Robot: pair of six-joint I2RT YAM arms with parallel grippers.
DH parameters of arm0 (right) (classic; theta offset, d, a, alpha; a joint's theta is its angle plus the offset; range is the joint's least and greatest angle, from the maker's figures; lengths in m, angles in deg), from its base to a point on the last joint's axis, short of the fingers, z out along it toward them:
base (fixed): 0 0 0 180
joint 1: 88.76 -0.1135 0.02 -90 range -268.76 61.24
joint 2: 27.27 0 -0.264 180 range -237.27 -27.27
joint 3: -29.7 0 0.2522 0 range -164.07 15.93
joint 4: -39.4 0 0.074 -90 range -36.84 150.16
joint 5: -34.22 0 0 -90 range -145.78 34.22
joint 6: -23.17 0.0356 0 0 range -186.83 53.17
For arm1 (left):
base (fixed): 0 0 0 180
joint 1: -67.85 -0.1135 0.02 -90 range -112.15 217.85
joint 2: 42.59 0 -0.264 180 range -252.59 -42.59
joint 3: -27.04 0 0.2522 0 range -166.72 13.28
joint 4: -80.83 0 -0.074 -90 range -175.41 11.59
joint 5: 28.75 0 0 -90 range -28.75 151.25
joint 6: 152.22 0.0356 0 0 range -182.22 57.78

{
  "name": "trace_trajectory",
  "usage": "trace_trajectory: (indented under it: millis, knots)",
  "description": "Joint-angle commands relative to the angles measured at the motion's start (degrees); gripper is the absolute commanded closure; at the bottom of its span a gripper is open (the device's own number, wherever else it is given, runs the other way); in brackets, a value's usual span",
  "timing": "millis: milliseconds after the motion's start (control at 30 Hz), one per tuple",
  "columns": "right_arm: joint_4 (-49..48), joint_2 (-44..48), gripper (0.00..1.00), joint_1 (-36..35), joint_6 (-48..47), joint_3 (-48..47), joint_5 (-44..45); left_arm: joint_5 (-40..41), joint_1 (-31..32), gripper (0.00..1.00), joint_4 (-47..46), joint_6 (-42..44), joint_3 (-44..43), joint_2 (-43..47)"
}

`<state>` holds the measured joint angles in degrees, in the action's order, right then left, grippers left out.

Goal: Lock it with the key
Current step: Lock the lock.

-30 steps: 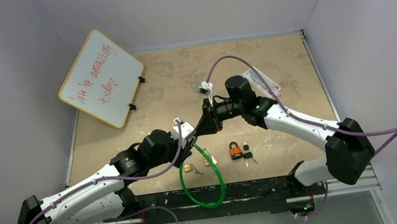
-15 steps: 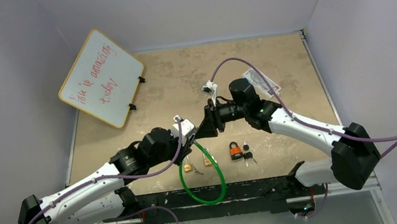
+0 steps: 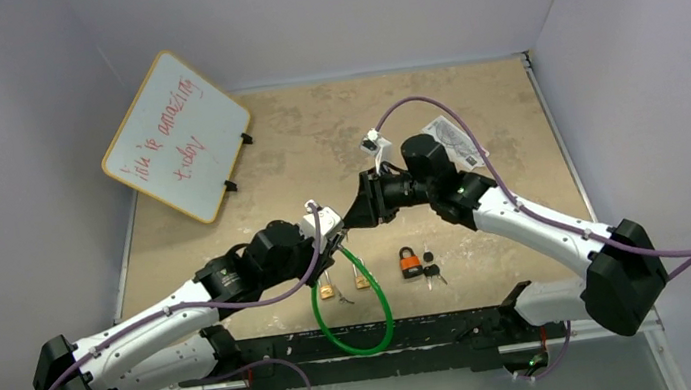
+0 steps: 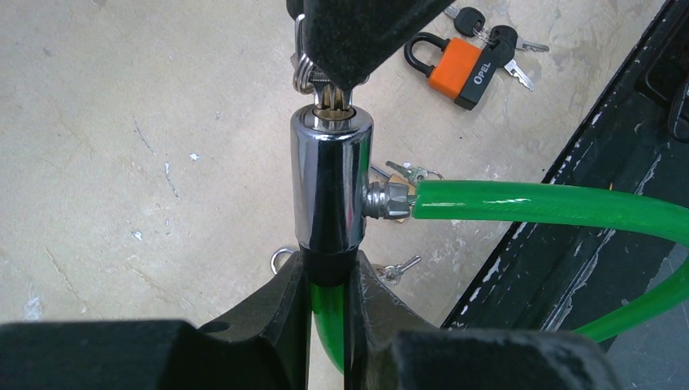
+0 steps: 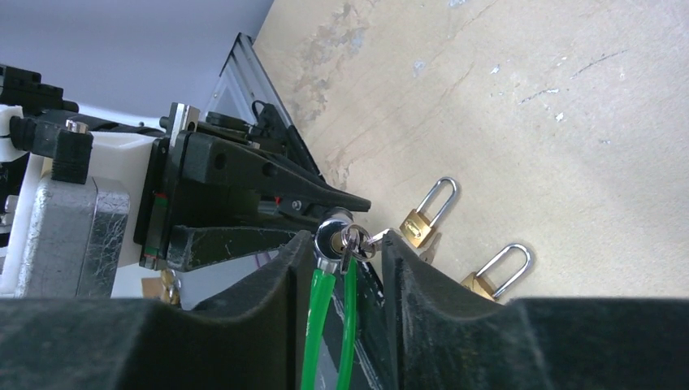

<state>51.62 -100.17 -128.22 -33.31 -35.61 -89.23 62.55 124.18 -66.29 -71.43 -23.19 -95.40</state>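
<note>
A green cable lock (image 3: 353,323) hangs from my left gripper over the table's front edge. My left gripper (image 3: 335,250) is shut on its chrome cylinder (image 4: 331,187), just below the chrome in the left wrist view (image 4: 329,272), and holds it tilted above the table. A key (image 4: 331,97) with a ring sits in the cylinder's top end. My right gripper (image 3: 355,221) is at that end. In the right wrist view its fingers (image 5: 348,244) stand apart on either side of the key (image 5: 351,242), with a visible gap.
An orange padlock (image 3: 411,264) with black-headed keys (image 3: 430,270) lies near the front edge. Two brass padlocks (image 3: 326,286) (image 3: 363,278) lie under the grippers. A whiteboard (image 3: 175,137) leans at the back left. A plastic packet (image 3: 456,145) lies behind the right arm.
The right arm's wrist has shifted to the right and back a little, its elbow to the right and towards the front. The left gripper with the cylinder has hardly moved.
</note>
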Motion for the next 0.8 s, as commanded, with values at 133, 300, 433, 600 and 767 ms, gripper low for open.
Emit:
trace_trajectory:
  millis: [133,300,433,600,767]
  knots:
    - [1.1,-1.5,0.65,-0.2,0.4,-3.5,-1.6,-0.1,0.2,1.00,-2.7,0.1,-3.0,0.8]
    - [0.7,-2.9,0.77,-0.2,-0.4,-4.0,-1.8,-0.5,0.2,1.00,-2.9,-0.2,-3.0,0.9]
    - [1.3,-3.6,0.92,-0.2,-1.8,-4.5,-4.4,-0.5,0.2,1.00,-2.9,-0.3,-3.0,1.0]
    - [0.1,-2.2,1.00,-0.2,-6.7,-4.4,-7.7,-0.4,0.2,1.00,-2.7,-0.3,-2.9,1.4]
    - [-2.5,-0.4,1.00,-0.2,-16.0,-4.1,-14.1,-0.5,0.2,1.00,-3.2,-0.2,-2.7,1.4]
